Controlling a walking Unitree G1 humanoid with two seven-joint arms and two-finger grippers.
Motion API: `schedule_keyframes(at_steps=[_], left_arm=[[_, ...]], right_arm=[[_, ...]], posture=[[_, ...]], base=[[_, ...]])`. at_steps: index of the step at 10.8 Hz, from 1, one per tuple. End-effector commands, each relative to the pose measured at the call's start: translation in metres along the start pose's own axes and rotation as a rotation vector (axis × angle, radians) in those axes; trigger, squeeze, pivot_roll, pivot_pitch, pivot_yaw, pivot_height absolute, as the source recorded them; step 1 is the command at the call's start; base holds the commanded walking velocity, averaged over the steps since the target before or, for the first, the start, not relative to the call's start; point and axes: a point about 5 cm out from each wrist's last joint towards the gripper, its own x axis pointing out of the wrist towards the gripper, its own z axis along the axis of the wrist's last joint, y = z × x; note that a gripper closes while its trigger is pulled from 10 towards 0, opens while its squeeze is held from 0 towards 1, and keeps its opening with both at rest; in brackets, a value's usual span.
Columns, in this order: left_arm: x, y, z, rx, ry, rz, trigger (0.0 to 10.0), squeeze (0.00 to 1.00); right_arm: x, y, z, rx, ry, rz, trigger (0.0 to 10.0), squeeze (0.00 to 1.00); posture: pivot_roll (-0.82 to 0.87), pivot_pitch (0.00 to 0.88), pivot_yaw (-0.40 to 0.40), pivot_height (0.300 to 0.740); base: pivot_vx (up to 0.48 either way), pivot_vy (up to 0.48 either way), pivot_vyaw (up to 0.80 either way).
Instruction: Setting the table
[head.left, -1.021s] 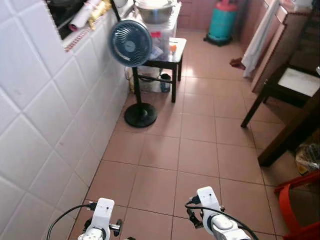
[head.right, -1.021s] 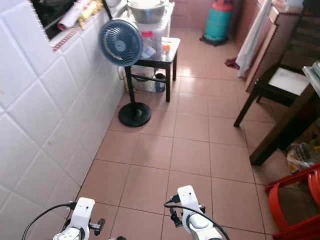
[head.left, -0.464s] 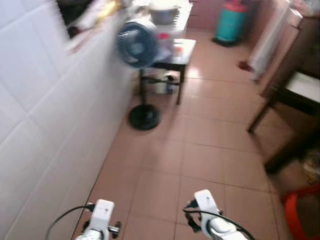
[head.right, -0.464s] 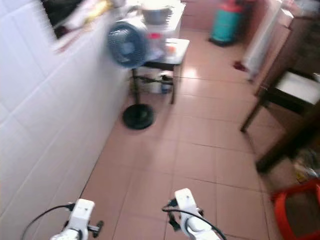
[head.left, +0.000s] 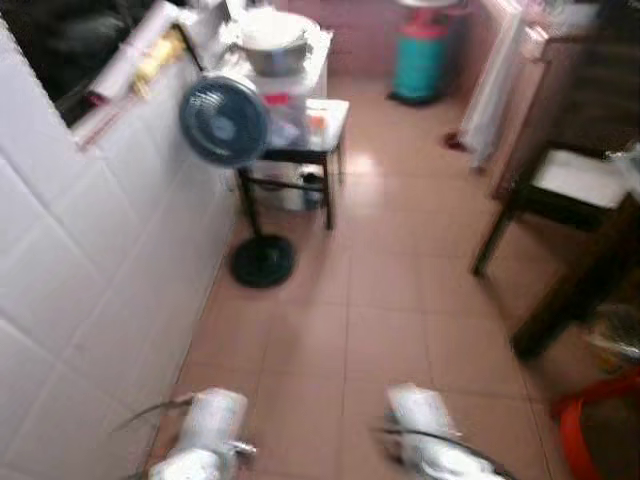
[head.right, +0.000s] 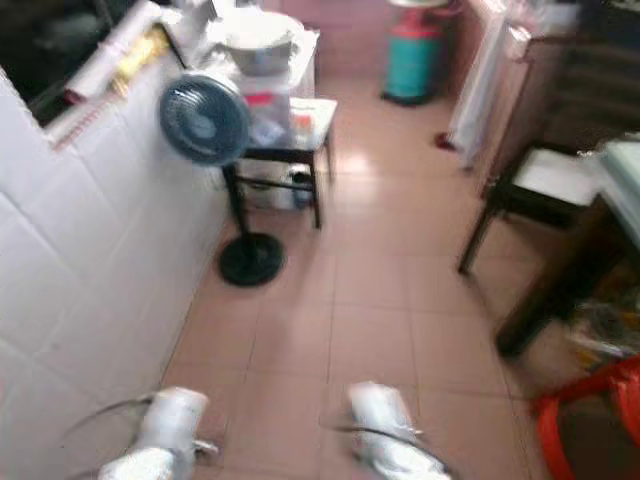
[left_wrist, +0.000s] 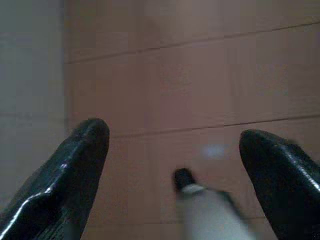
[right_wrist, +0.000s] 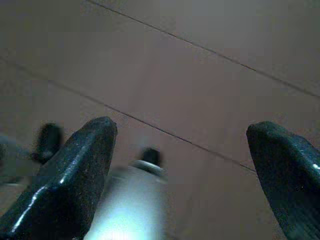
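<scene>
Both arms low at the bottom of the head views, blurred by motion. Left claw (left_wrist: 172, 145) spread wide, grasping nothing, above bare pinkish floor tiles (head.left: 390, 300); white tiled wall (head.left: 90, 290) just beside its outer finger. Right claw (right_wrist: 182, 145) likewise spread wide and unloaded, over the same tiles, a blurred silver-white part of the robot beneath it.

Ahead of the left claw, close along the wall: a blue standing fan (head.left: 224, 120) on a round black base. Just beyond the fan, a small dark table (head.left: 325, 120) bearing a clear plastic container with a metal pot (head.left: 268, 40) on top; bottles under it, too blurred to tell apart. Above the wall's edge, a ledge with a white roll (head.left: 135, 45) and something yellow.

Far ahead, in line with the right claw, a teal gas cylinder (head.left: 420, 60) with a red top against the back wall. Ahead and outward of the right claw: a dark wooden chair (head.left: 560, 185) with a pale seat, a white cloth (head.left: 490, 90) hanging beside it, a dark table leg (head.left: 575, 295) nearer, and a red plastic stool (head.left: 600, 430) closest. No tableware for the setting recognisable anywhere in the blur.
</scene>
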Motion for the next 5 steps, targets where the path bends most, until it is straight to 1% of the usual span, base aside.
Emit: schedule_keyframes(at_steps=[1,5], left_arm=[[-0.0046,0.0179,-0.0111,0.008,0.042,0.047,10.0,0.0],[-0.0061,0.0214,-0.0149,0.013,0.054,0.054,10.0,0.0]], right_arm=[[0.0022,0.0153,0.01,0.003,-0.025,0.037,10.0,0.0],[0.002,0.0146,0.0087,-0.004,-0.02,0.038,10.0,0.0]], posture=[[-0.02,0.102,0.025,0.74],[-0.02,0.102,0.025,0.74]], base=[[0.352,0.311,0.0],[0.281,0.389,0.0]])
